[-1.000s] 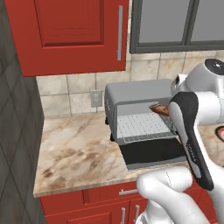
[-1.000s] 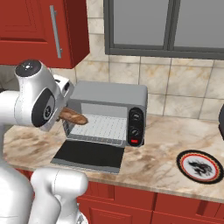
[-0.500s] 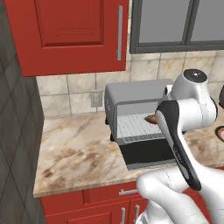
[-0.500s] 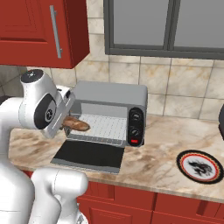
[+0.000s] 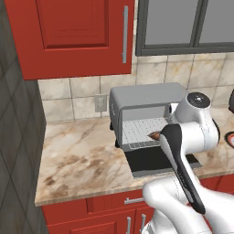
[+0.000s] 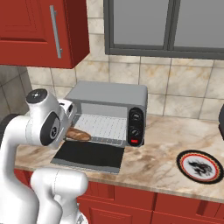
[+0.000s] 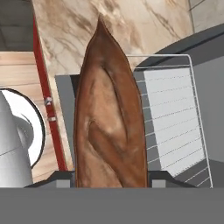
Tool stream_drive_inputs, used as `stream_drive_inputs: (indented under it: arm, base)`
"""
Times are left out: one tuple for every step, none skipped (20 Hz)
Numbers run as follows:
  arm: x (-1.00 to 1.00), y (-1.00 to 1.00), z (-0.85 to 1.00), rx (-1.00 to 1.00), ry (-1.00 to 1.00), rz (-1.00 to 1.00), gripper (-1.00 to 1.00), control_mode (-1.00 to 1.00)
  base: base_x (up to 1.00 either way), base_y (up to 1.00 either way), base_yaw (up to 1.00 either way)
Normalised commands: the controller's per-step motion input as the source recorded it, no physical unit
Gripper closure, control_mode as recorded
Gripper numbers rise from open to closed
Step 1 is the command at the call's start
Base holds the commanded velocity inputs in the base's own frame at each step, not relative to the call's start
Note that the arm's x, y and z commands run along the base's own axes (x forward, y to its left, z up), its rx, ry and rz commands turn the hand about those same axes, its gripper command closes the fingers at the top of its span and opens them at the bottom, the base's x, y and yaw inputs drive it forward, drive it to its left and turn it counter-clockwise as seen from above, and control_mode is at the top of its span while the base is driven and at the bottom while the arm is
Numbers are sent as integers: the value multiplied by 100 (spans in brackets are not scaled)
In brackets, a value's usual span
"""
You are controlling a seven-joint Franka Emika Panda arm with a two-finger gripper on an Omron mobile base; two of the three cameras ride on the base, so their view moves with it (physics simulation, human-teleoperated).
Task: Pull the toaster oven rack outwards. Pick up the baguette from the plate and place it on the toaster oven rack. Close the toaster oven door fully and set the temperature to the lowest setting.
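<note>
Nearest the base runs one row of red cabinet fronts (image 6: 175, 205) with silver pulls, under a beige marble-patterned surface (image 5: 77, 160) that ends at a dark grey tiled side wall (image 5: 18, 137) on the left.

One two-finger pincer (image 7: 109, 177) is seen in the hand view, clenched on the one slim golden-brown baguette (image 7: 109, 122); the loaf rises lengthwise from between the dark tips. In the right base view the baguette (image 6: 78, 134) juts from behind the arm, over the front left part of the pulled-out rack and above the open door.

One wide dark glass toaster oven door (image 6: 89, 155) lies folded down flat over the surface, in front of the cavity. One flat silver-grey wire toaster oven rack (image 6: 103, 129) stands drawn partway out of the cavity above it.

One boxy grey metal toaster oven (image 6: 111, 94) sits on the surface against the wall. Its black control strip (image 6: 135, 126) on the right side carries two round knobs and one red light at the bottom.

One round black-rimmed plate (image 6: 200, 166) with a red ring lies well apart to the right, bare of bread.

Behind: a beige tiled backsplash (image 6: 183, 94) with one wall outlet (image 5: 101, 103); above, one red wall cabinet (image 5: 77, 34) and one grey-framed glass-door cabinet (image 6: 166, 26).
</note>
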Motion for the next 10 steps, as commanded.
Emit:
stream_drive_inputs:
  arm:
    - [13, 0, 31, 0, 0, 1, 100, -100]
    - [8, 0, 34, 0, 0, 0, 100, -100]
    - [7, 0, 36, 0, 0, 0, 100, -100]
    - [8, 0, 34, 0, 0, 0, 100, -100]
    - [14, 0, 24, 0, 0, 0, 100, -100]
    - [20, 0, 13, 0, 0, 0, 100, -100]
    - [28, 0, 5, 0, 0, 0, 100, -100]
    - [32, 0, 0, 0, 0, 0, 100, -100]
    - [34, 0, 0, 0, 0, 1, 100, -100]
    - [36, 0, 0, 0, 1, 0, 100, -100]
  base:
    - [0, 0, 0]
    - [0, 0, 0]
    - [0, 0, 0]
    - [0, 0, 0]
    - [0, 0, 0]
    - [0, 0, 0]
    - [0, 0, 0]
    - [0, 0, 0]
    - [0, 0, 0]
    - [0, 0, 0]
